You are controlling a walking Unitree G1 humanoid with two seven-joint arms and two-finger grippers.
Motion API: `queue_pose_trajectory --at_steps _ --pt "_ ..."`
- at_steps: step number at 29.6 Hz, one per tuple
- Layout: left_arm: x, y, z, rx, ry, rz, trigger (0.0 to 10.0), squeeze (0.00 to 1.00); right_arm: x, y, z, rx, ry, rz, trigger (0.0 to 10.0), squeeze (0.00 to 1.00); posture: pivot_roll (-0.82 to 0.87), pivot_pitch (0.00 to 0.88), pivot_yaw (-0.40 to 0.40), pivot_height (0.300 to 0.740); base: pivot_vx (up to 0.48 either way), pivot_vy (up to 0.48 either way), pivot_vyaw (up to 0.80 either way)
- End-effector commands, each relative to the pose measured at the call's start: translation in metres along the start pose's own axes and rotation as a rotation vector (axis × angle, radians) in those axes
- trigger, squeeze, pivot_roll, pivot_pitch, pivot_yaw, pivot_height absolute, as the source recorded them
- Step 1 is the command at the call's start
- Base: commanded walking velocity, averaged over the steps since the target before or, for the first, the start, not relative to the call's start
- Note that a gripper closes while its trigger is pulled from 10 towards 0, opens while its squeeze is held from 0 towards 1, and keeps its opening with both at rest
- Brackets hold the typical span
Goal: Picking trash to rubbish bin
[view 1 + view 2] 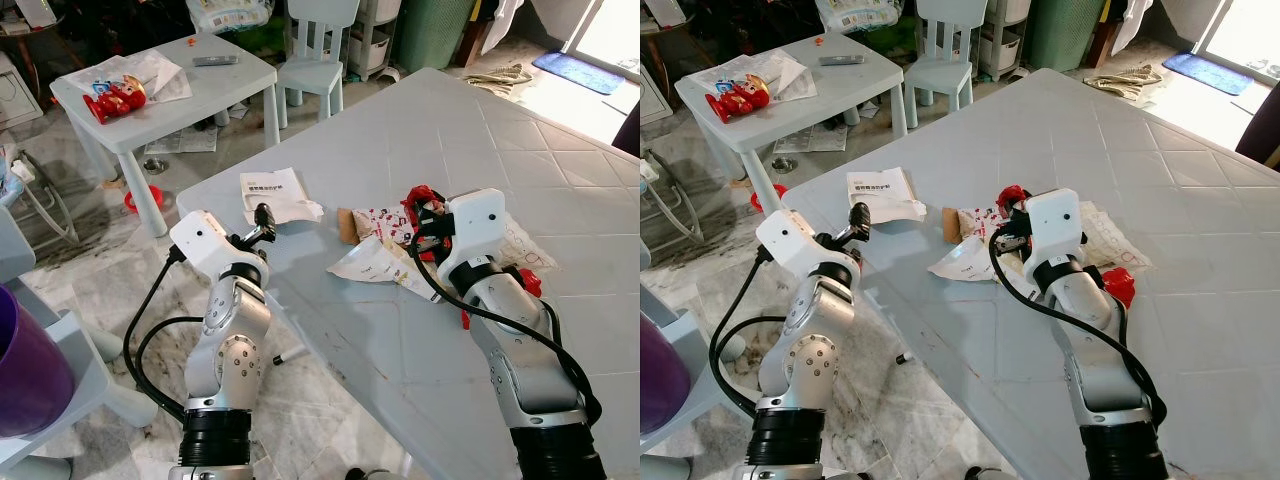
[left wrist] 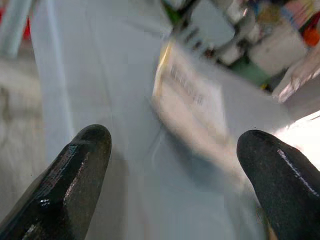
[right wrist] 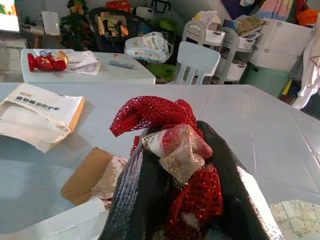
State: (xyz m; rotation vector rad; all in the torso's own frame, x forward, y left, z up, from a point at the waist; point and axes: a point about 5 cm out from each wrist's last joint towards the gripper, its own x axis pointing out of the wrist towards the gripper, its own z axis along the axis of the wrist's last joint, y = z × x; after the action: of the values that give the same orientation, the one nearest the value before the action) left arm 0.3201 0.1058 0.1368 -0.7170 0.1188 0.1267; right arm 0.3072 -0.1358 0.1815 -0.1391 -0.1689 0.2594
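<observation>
Off to the left stands a small pale plastic table (image 1: 230,70) with a red toy figure (image 1: 112,98) lying on crinkled paper. Nearer, the left gripper (image 1: 262,222) reaches over the edge of the big grey table (image 1: 560,170), whose smooth top is scored into squares. Its glossy black fingers (image 2: 75,175) stand spread wide apart with nothing between them, pointing at a flat white paper envelope (image 1: 275,195) printed with dark lettering, which lies just beyond the fingertips.

Further right, a heap of litter sits mid-table: a brown cardboard piece (image 3: 87,175), a creased white wrapper (image 1: 365,262) and a patterned paper bag (image 1: 380,225). The right gripper (image 3: 175,185) hovers just above this heap, its fingers pressed together on a wad of red mesh netting (image 3: 150,112), coarse and glittery, bunched around a twist of crumpled clear film (image 3: 177,150). More red scraps (image 1: 530,282) lie beside that arm's forearm.
</observation>
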Motion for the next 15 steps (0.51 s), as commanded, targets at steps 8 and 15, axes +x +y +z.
queue_pose_trajectory --at_steps 8,15 --pt "0.004 -0.015 -0.031 -0.139 0.117 -0.058 10.0 0.0 -0.001 -0.001 0.002 -0.01 -0.007 0.002 0.0 0.0 -0.04 0.113 -0.085 0.74 0.0 0.0 0.0" --pt "0.013 -0.018 -0.029 -0.145 0.1 -0.084 10.0 0.0 -0.002 -0.001 0.002 -0.01 -0.008 0.002 0.0 0.0 -0.04 0.112 -0.083 0.74 0.0 0.0 0.0"
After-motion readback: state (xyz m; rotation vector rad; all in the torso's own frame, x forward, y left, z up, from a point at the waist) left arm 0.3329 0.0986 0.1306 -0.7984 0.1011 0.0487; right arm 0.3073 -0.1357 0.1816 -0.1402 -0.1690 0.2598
